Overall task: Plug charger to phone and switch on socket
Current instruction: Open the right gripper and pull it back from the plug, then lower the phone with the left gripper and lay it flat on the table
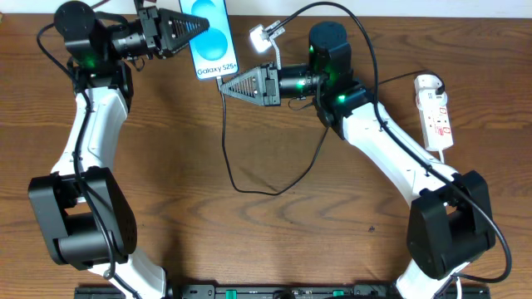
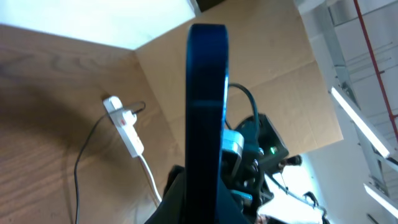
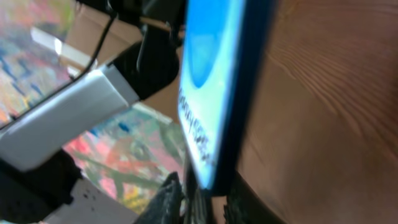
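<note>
Matt grained wood table (image 1: 249, 249); glossy phone (image 1: 214, 46) screen; socket (image 1: 435, 112) seemingly white plastic

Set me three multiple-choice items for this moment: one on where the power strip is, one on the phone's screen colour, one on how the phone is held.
1. Where does the power strip lie?
A. under the phone
B. between the two arms
C. at the right side of the table, beyond the right arm

2. What colour is the screen of the phone?
A. blue
B. red
C. green

3. What state is the phone in?
A. lying free on the table
B. gripped by the left end effector
C. stacked on the power strip

Answers:
1 C: the overhead view shows it outside the right arm.
2 A: the screen is blue with dark lettering.
3 B: the left wrist view shows its edge clamped in that end effector.
</note>
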`<state>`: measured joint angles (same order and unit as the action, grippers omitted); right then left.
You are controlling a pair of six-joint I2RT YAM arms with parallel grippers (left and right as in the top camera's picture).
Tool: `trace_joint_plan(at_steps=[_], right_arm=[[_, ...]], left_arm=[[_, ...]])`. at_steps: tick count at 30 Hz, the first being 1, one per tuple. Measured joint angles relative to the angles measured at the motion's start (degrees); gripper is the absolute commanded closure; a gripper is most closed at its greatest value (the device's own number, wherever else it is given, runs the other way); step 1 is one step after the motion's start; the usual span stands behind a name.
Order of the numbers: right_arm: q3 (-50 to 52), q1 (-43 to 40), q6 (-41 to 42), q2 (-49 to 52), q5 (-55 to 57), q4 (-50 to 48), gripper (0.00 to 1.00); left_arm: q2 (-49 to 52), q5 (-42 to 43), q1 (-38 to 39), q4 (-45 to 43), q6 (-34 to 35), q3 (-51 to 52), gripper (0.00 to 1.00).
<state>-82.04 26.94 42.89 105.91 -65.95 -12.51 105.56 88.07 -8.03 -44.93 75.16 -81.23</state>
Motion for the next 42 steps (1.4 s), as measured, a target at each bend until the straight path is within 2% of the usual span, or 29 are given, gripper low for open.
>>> trace_joint_plan(at_steps=[4, 6, 10, 14, 16, 21, 23, 34, 42], right_arm=[[0.0, -0.5, -1.1, 0.0, 0.2, 2.7, 0.63], [0.0, -0.5, -1.5, 0.0, 0.2, 3.0, 0.51], [0.0, -0.5, -2.4, 0.0, -0.2, 4.0, 0.41], [-0.4, -1.0, -6.1, 0.0, -0.2, 13.1, 0.38], [-0.6, -1.7, -10.2, 0.0, 0.5, 22.1, 0.37], [-0.6, -4.5, -20.0, 0.0, 6.6, 39.1, 0.34], [-0.6, -5.1, -22.6, 0.0, 9.5, 42.6, 0.34], [-0.6, -5.0, -28.6, 0.0, 23.1, 51.4, 0.33], [-0.6, -5.0, -29.4, 0.0, 28.3, 53.9, 0.32]], left_arm=[[0.0, 0.8, -0.2, 0.1, 0.0, 0.2, 0.93], [0.0, 1.2, -0.3, 0.1, 0.0, 0.2, 0.93], [0.0, 1.6, -0.4, 0.1, -0.6, 0.2, 0.92], [0.0, 1.7, -0.4, 0.0, -2.0, 0.3, 0.93], [0.0, 1.6, -0.4, -0.1, -3.2, 1.1, 0.93], [0.1, 1.7, -0.4, 0.1, -6.8, 6.1, 0.93], [0.4, 1.7, -0.4, 0.1, -8.3, 7.9, 0.93], [9.9, 0.8, -0.4, 0.1, -13.4, 10.1, 0.93], [12.5, -8.9, -0.4, 5.7, -14.4, 10.5, 0.93]])
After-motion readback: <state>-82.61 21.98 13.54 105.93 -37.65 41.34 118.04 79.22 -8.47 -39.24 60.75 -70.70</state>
